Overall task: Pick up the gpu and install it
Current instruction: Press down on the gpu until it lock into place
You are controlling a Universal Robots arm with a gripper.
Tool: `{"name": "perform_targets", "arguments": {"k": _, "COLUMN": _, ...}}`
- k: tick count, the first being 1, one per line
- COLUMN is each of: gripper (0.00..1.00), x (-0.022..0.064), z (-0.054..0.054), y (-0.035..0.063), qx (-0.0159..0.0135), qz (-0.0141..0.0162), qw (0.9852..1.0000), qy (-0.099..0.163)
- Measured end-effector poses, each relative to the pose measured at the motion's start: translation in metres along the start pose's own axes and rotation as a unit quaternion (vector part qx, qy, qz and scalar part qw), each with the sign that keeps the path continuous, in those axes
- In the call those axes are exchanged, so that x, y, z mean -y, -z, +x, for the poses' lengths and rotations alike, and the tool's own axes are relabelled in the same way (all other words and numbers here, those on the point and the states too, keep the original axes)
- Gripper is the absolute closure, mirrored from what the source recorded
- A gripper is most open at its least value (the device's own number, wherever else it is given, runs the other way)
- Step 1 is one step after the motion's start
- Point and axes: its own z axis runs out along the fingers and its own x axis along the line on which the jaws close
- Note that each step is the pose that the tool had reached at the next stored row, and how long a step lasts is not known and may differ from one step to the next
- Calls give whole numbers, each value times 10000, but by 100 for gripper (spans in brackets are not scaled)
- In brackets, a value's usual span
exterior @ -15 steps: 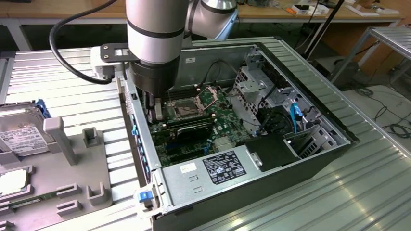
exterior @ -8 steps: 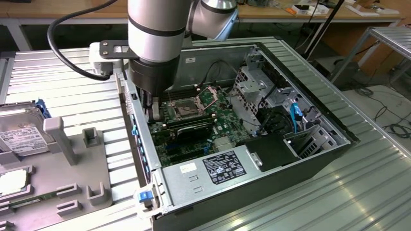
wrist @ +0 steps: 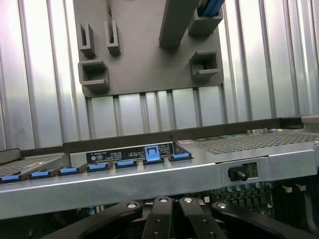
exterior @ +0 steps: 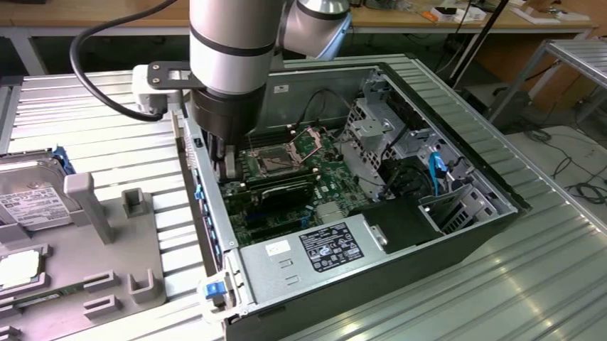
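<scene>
Tool [exterior: 227, 169] clenched, reaching down inside the open PC case [exterior: 455, 177] beside its rear wall, the gpu [exterior: 277, 190] standing on edge in its motherboard [exterior: 323, 186] slot just beside it: press straight down, evenly, bracket aligned.

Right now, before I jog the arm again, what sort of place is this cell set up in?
Likely an electronics assembly lab or workshop. An open desktop PC case lies on a ribbed metal table, a grey parts fixture holds a hard drive, and wooden workbenches with cables stand behind.
</scene>
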Motion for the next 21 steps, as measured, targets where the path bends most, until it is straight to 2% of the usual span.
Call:
{"name": "perform_targets", "arguments": {"k": 3, "gripper": 89, "x": 3, "z": 25, "y": -1, "qx": 2, "qz": -5, "qw": 10000, "qy": -9}}
{"name": "perform_targets", "arguments": {"k": 5, "gripper": 89, "x": 3, "z": 25, "y": 0, "qx": 2, "qz": -23, "qw": 10000, "qy": -29}}
{"name": "perform_targets", "arguments": {"k": 7, "gripper": 89, "x": 1, "z": 16, "y": 3, "qx": 4, "qz": -56, "qw": 10000, "qy": -45}}
{"name": "perform_targets", "arguments": {"k": 10, "gripper": 89, "x": 3, "z": 26, "y": 2, "qx": 31, "qz": -80, "qw": 9999, "qy": -76}}
{"name": "perform_targets", "arguments": {"k": 15, "gripper": 89, "x": 4, "z": 34, "y": -3, "qx": 70, "qz": -94, "qw": 9998, "qy": -136}}
{"name": "perform_targets", "arguments": {"k": 18, "gripper": 89, "x": 3, "z": 31, "y": 27, "qx": 85, "qz": -127, "qw": 9997, "qy": -176}}
{"name": "perform_targets", "arguments": {"k": 19, "gripper": 89, "x": 0, "z": 31, "y": 54, "qx": 80, "qz": -154, "qw": 9997, "qy": -193}}
{"name": "perform_targets", "arguments": {"k": 21, "gripper": 89, "x": -2, "z": 29, "y": 83, "qx": 87, "qz": -183, "qw": 9996, "qy": -215}}
